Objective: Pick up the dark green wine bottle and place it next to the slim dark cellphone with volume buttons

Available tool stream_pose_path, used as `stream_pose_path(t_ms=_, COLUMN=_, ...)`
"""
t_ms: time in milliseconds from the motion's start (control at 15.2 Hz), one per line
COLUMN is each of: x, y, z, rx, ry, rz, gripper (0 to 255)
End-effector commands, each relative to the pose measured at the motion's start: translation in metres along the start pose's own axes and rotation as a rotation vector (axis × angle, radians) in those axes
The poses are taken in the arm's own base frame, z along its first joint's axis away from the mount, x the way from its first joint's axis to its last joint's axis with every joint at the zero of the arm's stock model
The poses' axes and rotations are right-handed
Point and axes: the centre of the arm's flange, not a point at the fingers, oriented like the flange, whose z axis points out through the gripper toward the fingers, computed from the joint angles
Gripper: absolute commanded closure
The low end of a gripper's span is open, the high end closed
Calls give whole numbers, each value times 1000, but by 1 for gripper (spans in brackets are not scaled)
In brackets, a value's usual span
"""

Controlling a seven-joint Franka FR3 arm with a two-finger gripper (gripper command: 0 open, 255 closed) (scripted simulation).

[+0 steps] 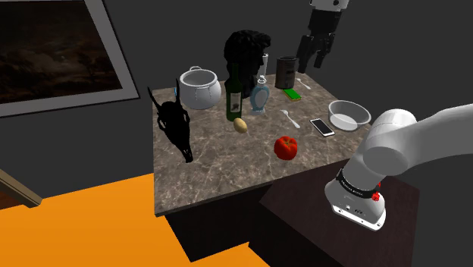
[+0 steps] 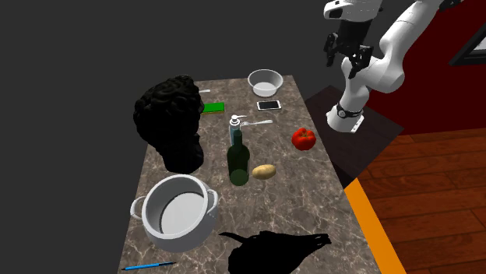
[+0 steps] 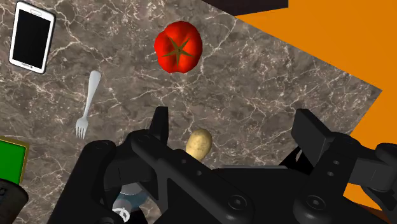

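Observation:
The dark green wine bottle [image 1: 233, 92] [image 2: 238, 159] stands upright mid-table, with a pale label, beside a potato [image 1: 240, 124] [image 2: 264, 171]. The cellphone [image 1: 322, 127] [image 2: 269, 105] [image 3: 30, 37] lies flat, black screen in a white frame, between a white bowl [image 1: 349, 115] [image 2: 265, 80] and a fork [image 1: 289, 116] [image 3: 87, 105]. My gripper [image 1: 313, 59] [image 2: 348, 61] [image 3: 235, 130] hangs high above the table, well away from the bottle, open and holding nothing.
On the marble table [image 1: 220, 163] also stand a black bust [image 1: 244, 49], a white pot [image 1: 199, 86], a black skull [image 1: 176, 121], a pump bottle [image 1: 261, 95], a dark cup [image 1: 286, 72], a green block [image 1: 293, 94] and a tomato [image 1: 286, 148] [image 3: 178, 46].

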Motion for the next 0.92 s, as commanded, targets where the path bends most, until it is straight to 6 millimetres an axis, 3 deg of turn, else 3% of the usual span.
stream_pose_path(t_ms=0, x=0, y=0, z=0, rx=0, ry=0, rz=0, gripper=0)
stream_pose_path(t_ms=858, x=172, y=6, z=33, rx=-19, ry=-21, rz=15, gripper=0)
